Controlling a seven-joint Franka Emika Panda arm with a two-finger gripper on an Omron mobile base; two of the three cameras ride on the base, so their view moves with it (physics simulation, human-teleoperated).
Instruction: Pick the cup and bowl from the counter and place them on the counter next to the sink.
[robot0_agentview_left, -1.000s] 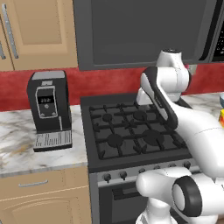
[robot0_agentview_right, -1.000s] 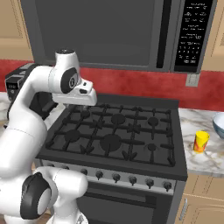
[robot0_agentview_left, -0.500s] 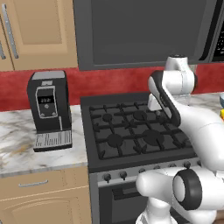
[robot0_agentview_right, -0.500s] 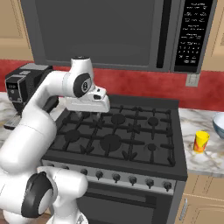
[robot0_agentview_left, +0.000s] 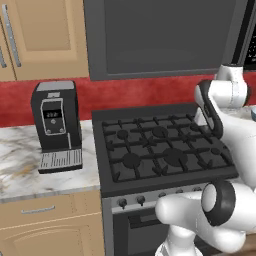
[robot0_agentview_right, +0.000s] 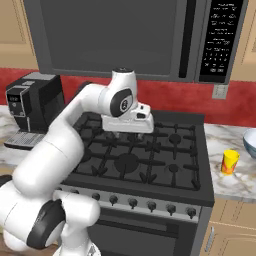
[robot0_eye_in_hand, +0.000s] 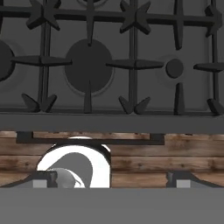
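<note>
Right base view shows the white arm bent over the black stove (robot0_agentview_right: 150, 155), its end effector (robot0_agentview_right: 126, 134) hanging just above the rear grates, left of the middle. The fingers are mostly hidden under the white hand block there, but in the hand view the two dark finger tips (robot0_eye_in_hand: 43, 178) stand far apart at the bottom corners with nothing between them, so the end effector is released and carries nothing.

To the right of the stove, on the marble table (robot0_agentview_right: 235, 175), the small yellow cup (robot0_agentview_right: 230, 161) stands upright, near the stove's right edge. The pale blue-grey bowl (robot0_agentview_right: 250, 142) sits on the same table behind and to the right of the cup, cut by the picture's right edge. Cup and bowl are near each other but apart, and both are well apart from the end effector.

Above the stove hangs a dark microwave (robot0_agentview_right: 125, 35) with a key panel on its right side, against a red back wall. On the table to the left of the stove stands a black coffee machine (robot0_agentview_left: 55, 125), upright, with tan cabinets above and below it.

Hand view looks down on the stove grates (robot0_eye_in_hand: 109, 61), with a large round burner left of centre and a smaller one to its right, the stove's front edge below them, and wooden floor planks (robot0_eye_in_hand: 175, 157) further down.
</note>
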